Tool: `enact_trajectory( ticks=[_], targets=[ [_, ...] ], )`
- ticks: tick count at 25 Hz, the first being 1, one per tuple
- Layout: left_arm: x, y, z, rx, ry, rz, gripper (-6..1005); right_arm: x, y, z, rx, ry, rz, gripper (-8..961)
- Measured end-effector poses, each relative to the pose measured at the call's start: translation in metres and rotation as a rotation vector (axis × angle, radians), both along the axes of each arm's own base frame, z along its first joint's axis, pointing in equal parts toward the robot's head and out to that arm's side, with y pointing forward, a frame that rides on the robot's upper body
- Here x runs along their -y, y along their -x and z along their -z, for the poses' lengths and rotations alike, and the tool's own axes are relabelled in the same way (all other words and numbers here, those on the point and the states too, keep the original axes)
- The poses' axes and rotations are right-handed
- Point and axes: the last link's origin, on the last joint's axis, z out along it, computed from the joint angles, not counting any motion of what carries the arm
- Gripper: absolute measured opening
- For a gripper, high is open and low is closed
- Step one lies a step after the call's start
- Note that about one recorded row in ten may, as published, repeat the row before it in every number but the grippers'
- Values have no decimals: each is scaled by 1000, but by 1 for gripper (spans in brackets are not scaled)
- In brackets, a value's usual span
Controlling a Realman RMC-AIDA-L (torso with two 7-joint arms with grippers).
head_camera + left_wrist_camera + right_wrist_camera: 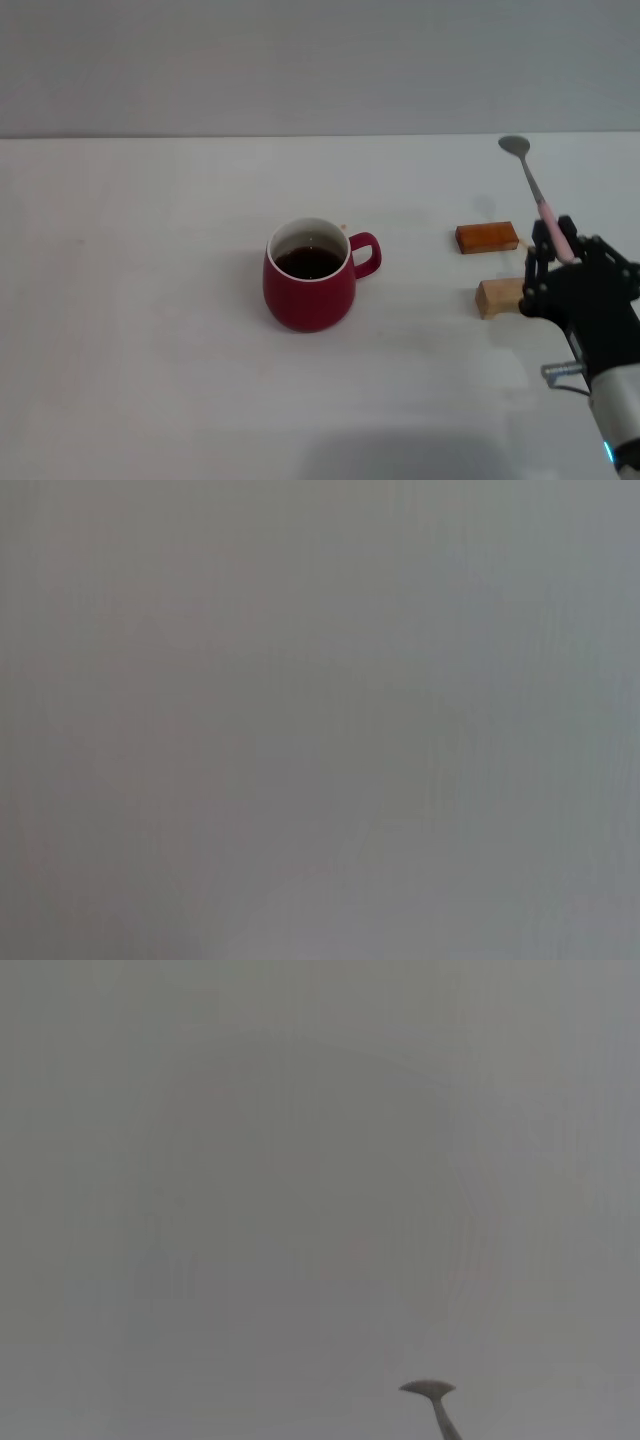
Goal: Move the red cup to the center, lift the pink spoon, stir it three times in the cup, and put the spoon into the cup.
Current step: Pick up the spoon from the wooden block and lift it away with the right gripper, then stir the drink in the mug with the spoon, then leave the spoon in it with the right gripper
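The round dark red ceramic cup (309,275) with dark drink inside sits near the middle of the plain white table (130,300), and the slim pink-handled metal spoon (538,203) is up in the air on the right, pinched by its handle in the black right claw (556,243). The claw holds only the handle's end, so the spoon could tip, slip out, or bump the cup's rim and splash the drink. There is lots of bare table between claw and cup, but the orange-brown block (487,237) and the light wooden block (499,297) lie just beside the claw, and the left claw is nowhere to be seen.

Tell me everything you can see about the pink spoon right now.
The pink spoon is slim, with a grey metal bowl and neck and a pale pink handle. The right gripper holds it by the handle, lifted off the table, bowl end tilted up and away. It is right of the red cup, above two small blocks.
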Motion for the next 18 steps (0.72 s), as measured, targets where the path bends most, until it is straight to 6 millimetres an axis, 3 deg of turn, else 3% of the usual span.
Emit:
enact_trajectory(
  ticks=[10,18],
  targets=[
    [0,0,0,-1,1,-1,845,-3,39,-11,-1,46,8,162],
    [0,0,0,1,0,-2,845,-17,64,-18,12,145,13,162]
  ],
)
